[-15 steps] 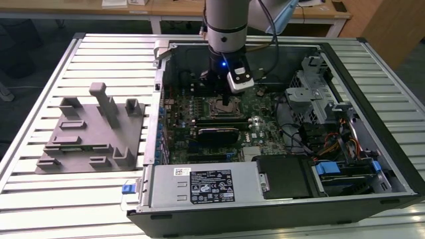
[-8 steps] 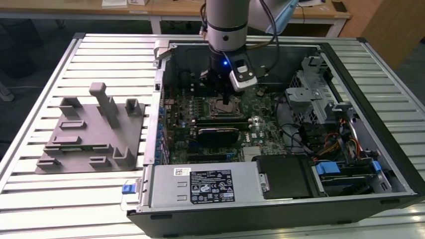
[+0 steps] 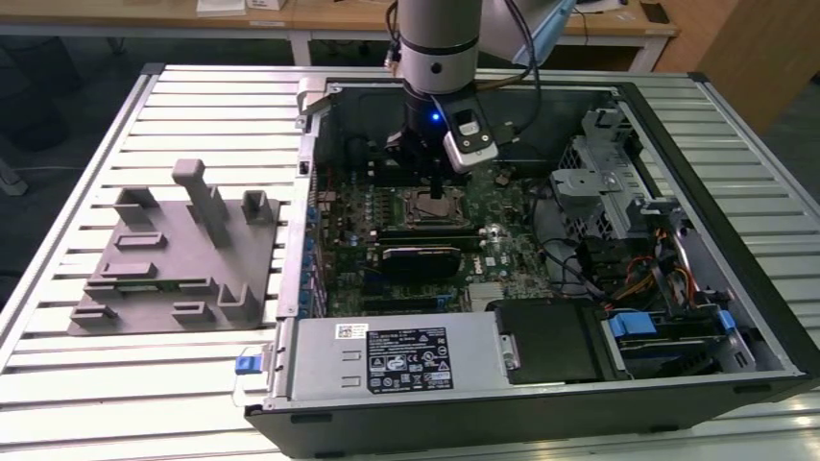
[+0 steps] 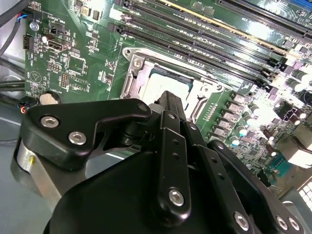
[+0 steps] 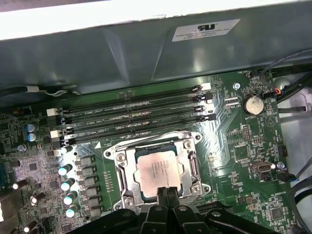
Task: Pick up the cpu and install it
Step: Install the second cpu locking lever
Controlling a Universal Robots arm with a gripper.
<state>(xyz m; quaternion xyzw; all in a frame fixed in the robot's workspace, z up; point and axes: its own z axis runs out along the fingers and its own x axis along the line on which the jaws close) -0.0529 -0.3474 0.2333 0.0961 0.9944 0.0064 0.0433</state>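
Note:
The cpu, a flat square chip with a silvery top, lies flat inside the metal-framed socket on the green motherboard. It also shows in the second wrist view as the cpu, partly hidden behind the fingers. My gripper hangs just above the socket's near edge, its two black fingers pressed together with nothing between them. In the exterior view the gripper reaches down into the open computer case, directly over the socket.
Several memory slots run beside the socket. A grey plastic fixture sits on the slatted table at the exterior view's left. A power supply, a drive cage and loose cables crowd the case.

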